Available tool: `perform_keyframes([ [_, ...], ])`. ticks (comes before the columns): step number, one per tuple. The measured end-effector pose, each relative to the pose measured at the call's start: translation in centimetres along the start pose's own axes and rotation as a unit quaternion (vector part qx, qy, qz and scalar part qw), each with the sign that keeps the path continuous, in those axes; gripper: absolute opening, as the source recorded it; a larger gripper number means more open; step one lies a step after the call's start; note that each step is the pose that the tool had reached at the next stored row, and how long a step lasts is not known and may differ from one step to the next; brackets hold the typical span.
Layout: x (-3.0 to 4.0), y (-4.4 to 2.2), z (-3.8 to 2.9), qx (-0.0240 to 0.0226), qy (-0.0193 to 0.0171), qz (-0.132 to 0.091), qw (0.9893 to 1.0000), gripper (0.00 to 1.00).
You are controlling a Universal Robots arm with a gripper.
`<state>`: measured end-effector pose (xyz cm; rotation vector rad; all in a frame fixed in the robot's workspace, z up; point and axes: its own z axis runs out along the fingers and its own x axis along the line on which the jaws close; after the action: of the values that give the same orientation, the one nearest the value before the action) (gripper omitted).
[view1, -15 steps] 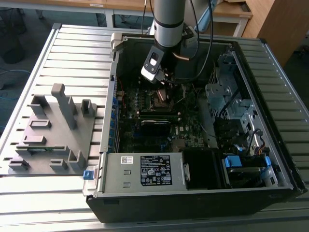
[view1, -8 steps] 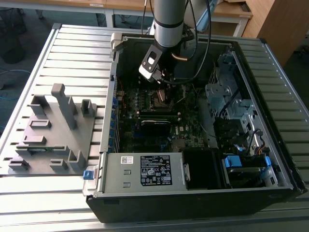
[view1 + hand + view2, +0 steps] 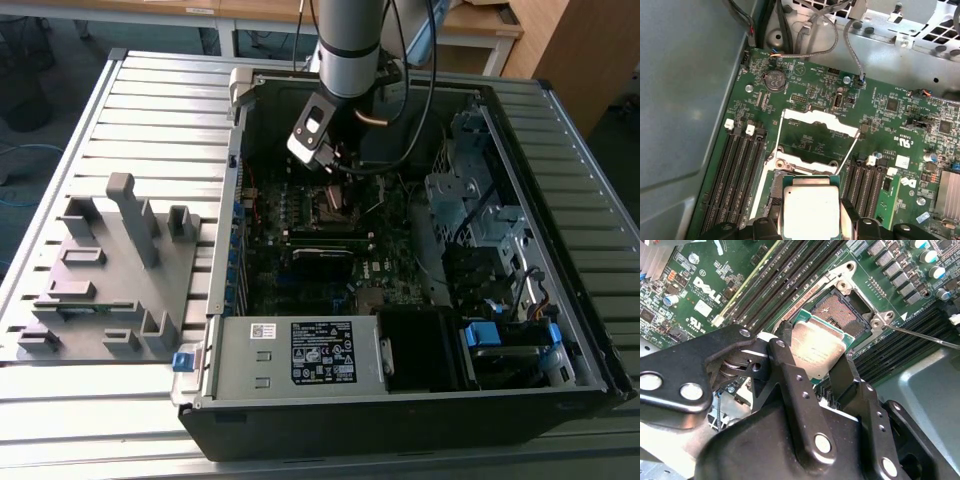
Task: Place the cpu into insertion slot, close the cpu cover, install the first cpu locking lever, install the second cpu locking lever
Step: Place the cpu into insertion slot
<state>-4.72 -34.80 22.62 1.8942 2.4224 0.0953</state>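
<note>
My gripper (image 3: 815, 354) is shut on the cpu (image 3: 816, 346), a flat square chip with a silver-grey top, held by two opposite edges between the black fingers (image 3: 786, 347). The chip hovers close over the insertion slot (image 3: 842, 310), whose dark contact field shows partly uncovered beyond the chip's edge. In the first wrist view the cpu (image 3: 810, 207) hides most of the slot, and the cpu cover (image 3: 815, 116), a silvery frame with a large window, stands swung open behind it. In the exterior view the gripper (image 3: 326, 152) hangs inside the computer case above the slot (image 3: 333, 201).
Long black memory slots (image 3: 735, 175) flank the socket on both sides. A thin metal lever rod (image 3: 925, 335) sticks out beside the socket. Grey case walls (image 3: 685, 90) and cable bundles (image 3: 815, 30) stand close by. A grey fixture (image 3: 110, 270) lies on the table at the exterior view's left.
</note>
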Motion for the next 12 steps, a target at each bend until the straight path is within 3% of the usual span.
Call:
perform_keyframes([
  [5, 0.02, -0.04, 0.00, 0.0002, -0.0012, 0.015, 0.9999, 0.54],
  [12, 0.04, -0.05, 0.01, 0.0006, -0.0042, 0.049, 0.9988, 0.54],
])
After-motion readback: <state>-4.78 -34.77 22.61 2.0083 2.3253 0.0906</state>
